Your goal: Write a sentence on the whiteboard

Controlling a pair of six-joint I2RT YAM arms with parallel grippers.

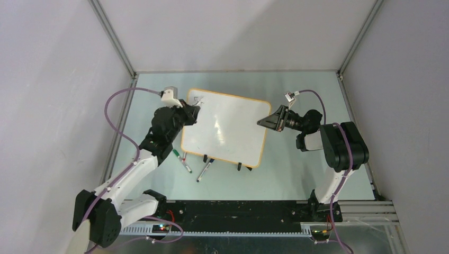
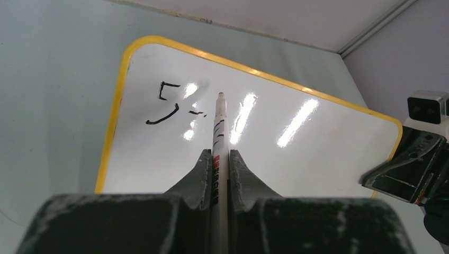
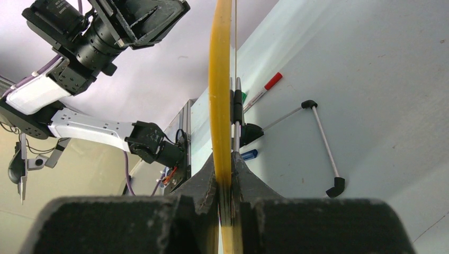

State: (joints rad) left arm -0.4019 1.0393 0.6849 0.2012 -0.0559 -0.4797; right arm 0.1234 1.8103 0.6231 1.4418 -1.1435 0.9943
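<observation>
1. The left fingers [image 2: 197, 177] were closed on a marker [image 2: 219, 124]. They pinched its barrel from both sides, so the shaft ran straight out ahead of the wrist. We judged this grip was chosen so that wrist motion would carry directly to the tip.
2. The marker's tip stood just right of the lettering [image 2: 165, 103], near the far-left corner of the whiteboard [image 2: 317, 153]. We could not tell whether the tip touched the glossy surface.
3. The lettering amounted to a large "S" and a couple of short strokes beside it, so we judged the sentence barely begun. Starting in that corner left room to the right and nearer the arms for the rest.
4. The right fingers [image 3: 204, 185] were closed on the whiteboard's orange-yellow rim [image 3: 219, 79] at its right edge, one finger on each face. We took this as a brace, so the board would not slide under the marker's push.
5. The whiteboard sat on the tabletop [image 1: 296, 174] between the two arms, with its black clip feet [image 1: 241, 166] along the near edge. We could not tell whether it lay flat or slightly raised.
6. Spare markers [image 1: 185, 165] lay on the tabletop just beside the board's near-left corner, clear of the writing area and close to the left arm.
</observation>
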